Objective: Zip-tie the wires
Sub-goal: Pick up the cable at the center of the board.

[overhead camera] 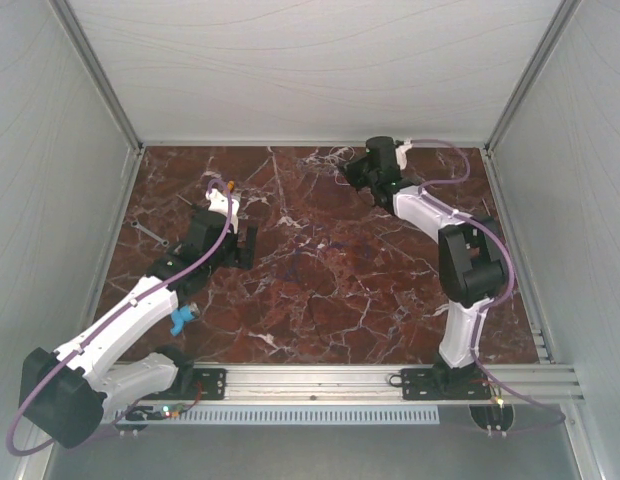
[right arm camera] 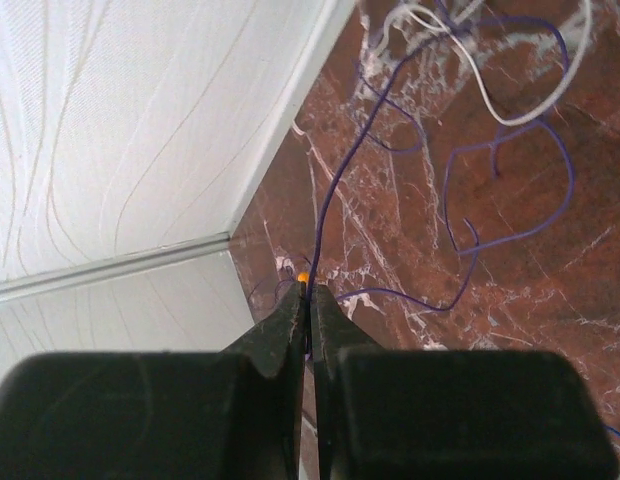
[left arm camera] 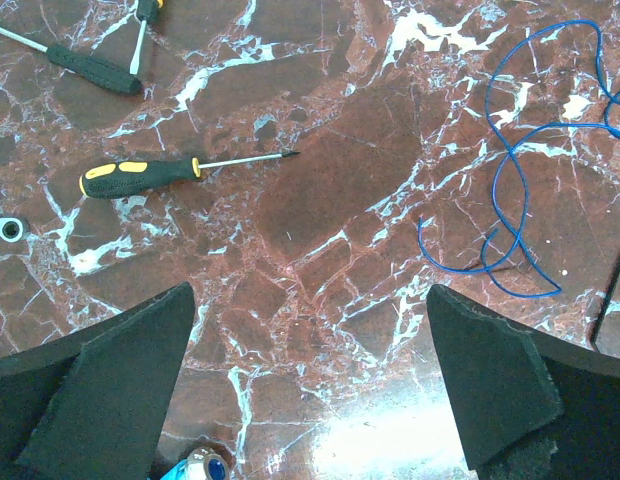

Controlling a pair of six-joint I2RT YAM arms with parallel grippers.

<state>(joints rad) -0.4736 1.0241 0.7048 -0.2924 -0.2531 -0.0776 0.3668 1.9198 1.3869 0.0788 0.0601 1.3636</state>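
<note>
- wires (right arm camera: pixel 500 110): hair-thin strands, purple-blue plus one white, curling in loose open loops, flat on the marble near the wall corner.
- One purple strand runs straight into the pinched tips of the right gripper (right arm camera: pixel 308 292).
- blue strand (left arm camera: pixel 505 170): same loose loops, lying free.
- zip tie (left arm camera: pixel 608 295): probably the thin dark straight strip just beside the blue loops, cut off by the frame edge.

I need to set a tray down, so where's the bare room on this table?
Bare marble spans the near middle, between the left pincer, the right arm and the near rail. Crowded: wires at the right pincer, screwdrivers far left.
</note>
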